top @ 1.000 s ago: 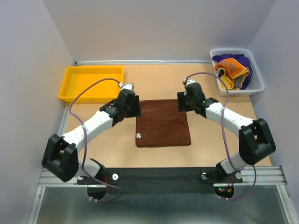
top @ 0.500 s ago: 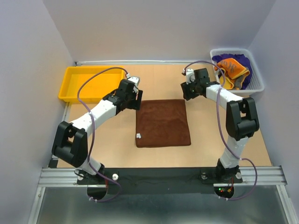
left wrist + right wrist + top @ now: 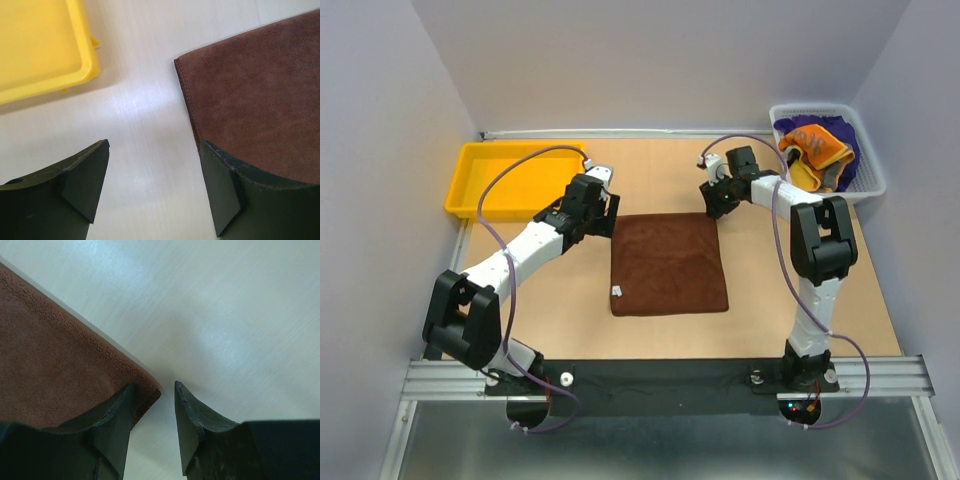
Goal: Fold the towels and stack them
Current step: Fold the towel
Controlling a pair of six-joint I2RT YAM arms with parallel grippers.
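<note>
A plain dark brown towel [image 3: 668, 262] lies flat in the middle of the table, a small white tag at its near left edge. My left gripper [image 3: 604, 214] hovers at its far left corner, open wide; in the left wrist view [image 3: 154, 145] bare table shows between the fingers and the towel [image 3: 260, 100] runs under the right finger. My right gripper [image 3: 712, 204] is at the far right corner, its jaws apart by a narrow gap [image 3: 154, 385]. The towel's corner [image 3: 60, 355] lies between the fingers, not pinched. A purple towel [image 3: 832, 132] and an orange towel [image 3: 812, 146] are bunched in the basket.
A white mesh basket [image 3: 873, 183] stands at the far right corner. A yellow tray [image 3: 515, 178] sits at the far left, its corner also in the left wrist view [image 3: 40, 45]. Walls close in the table on the left, right and far sides.
Both wrists drew back slightly toward the far side at the towel's far corners. The left jaws widened and the right jaws narrowed. The brown towel has not moved.
</note>
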